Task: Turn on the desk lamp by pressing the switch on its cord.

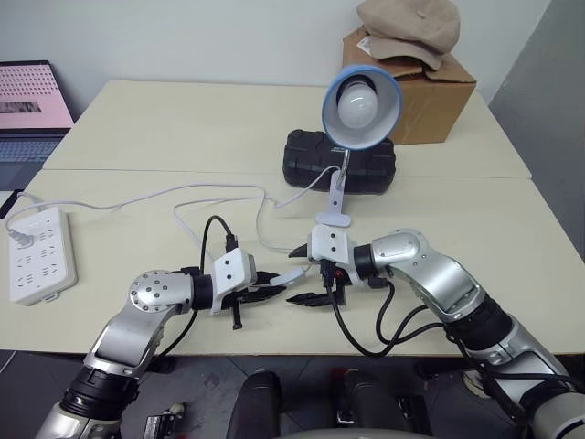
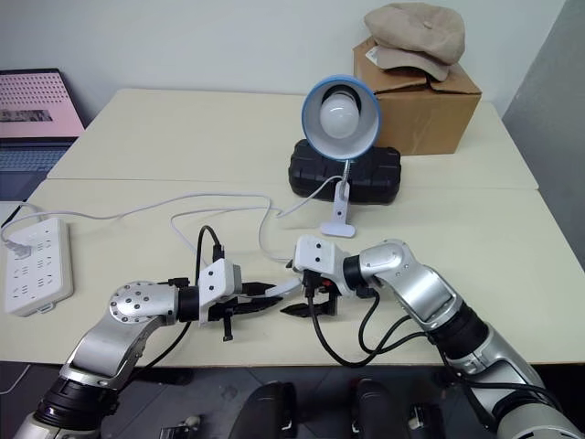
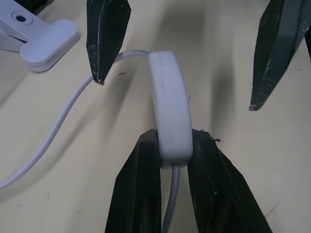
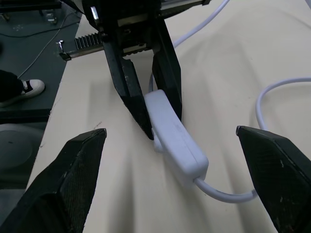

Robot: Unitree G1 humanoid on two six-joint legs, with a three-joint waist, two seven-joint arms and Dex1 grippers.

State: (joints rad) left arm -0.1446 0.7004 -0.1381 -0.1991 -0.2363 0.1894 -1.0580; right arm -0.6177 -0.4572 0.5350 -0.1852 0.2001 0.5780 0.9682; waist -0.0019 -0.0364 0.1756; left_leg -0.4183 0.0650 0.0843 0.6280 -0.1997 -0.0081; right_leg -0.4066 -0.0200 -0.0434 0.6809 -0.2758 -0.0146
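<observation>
The desk lamp [image 1: 361, 105] stands upright on its white clip base [image 1: 334, 215] at mid-table, its blue-rimmed shade facing me. From the base, the cord [image 1: 210, 192] loops left across the table. My left gripper [image 1: 270, 283] is shut on one end of the switch [image 1: 291, 274], a slim white oblong held just above the table near the front edge. In the left wrist view the switch [image 3: 170, 111] sticks out past the fingers [image 3: 146, 184]. My right gripper [image 1: 294, 274] is open, one finger on each side of the switch's free end [image 4: 175, 141], touching nothing.
A white power strip [image 1: 37, 256] lies at the left edge. A black case [image 1: 338, 160] sits behind the lamp, and a cardboard box [image 1: 430, 96] with a beige cap [image 1: 407, 27] stands at the back right. A laptop [image 1: 32, 101] is at the far left.
</observation>
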